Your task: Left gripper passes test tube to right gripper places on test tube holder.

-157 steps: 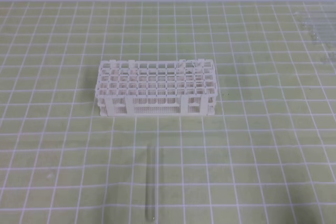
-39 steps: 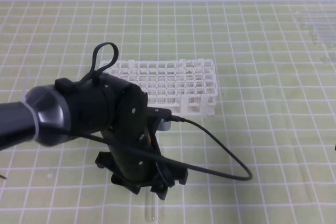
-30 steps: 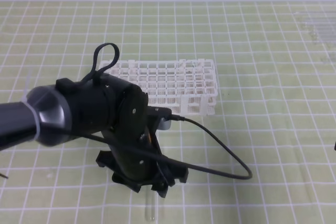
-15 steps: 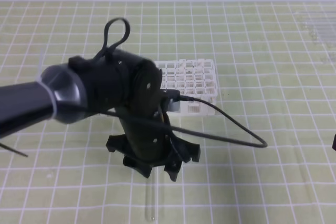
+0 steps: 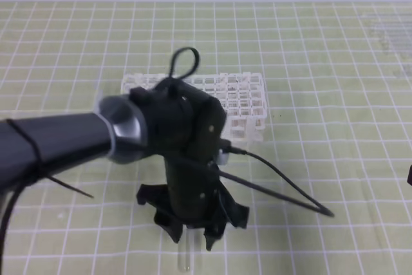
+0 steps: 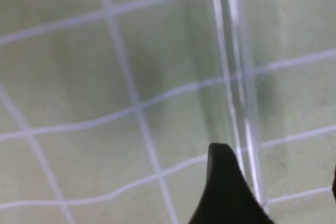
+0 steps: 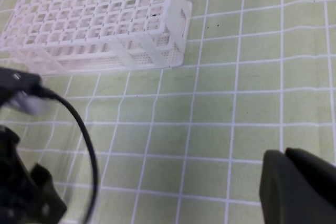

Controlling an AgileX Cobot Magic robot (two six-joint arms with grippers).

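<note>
Test tube: the test tube (image 5: 185, 259) lies flat on the green gridded mat (image 5: 335, 159) at the near edge, near of the rack; only its near, rounded end shows below the claw.
Handling: clear glass, so by my judgement light, stiff, slick and breakable; being round, it may roll if nudged sideways.
Where to hold: across the straight shaft, a gentle squeeze toward the far half, which would leave the near half free for the other claw.
Left gripper: the left gripper (image 5: 193, 227) hangs right over the tube, fingers spread to either side. In the left wrist view one black fingertip (image 6: 226, 182) sits just left of the glass (image 6: 239, 93); whether it touches I cannot tell. Not clamped on the tube.
Right gripper: two dark fingertips show, at the near right of its own view, closed together.
Test tube holder: the test tube holder (image 5: 241, 104) stands far of the tube, its left part hidden behind the arm.
Change: half a second earlier the left wrist stood further left and higher; it has since swung right, uncovering more of the rack. The tube has not moved.
</note>
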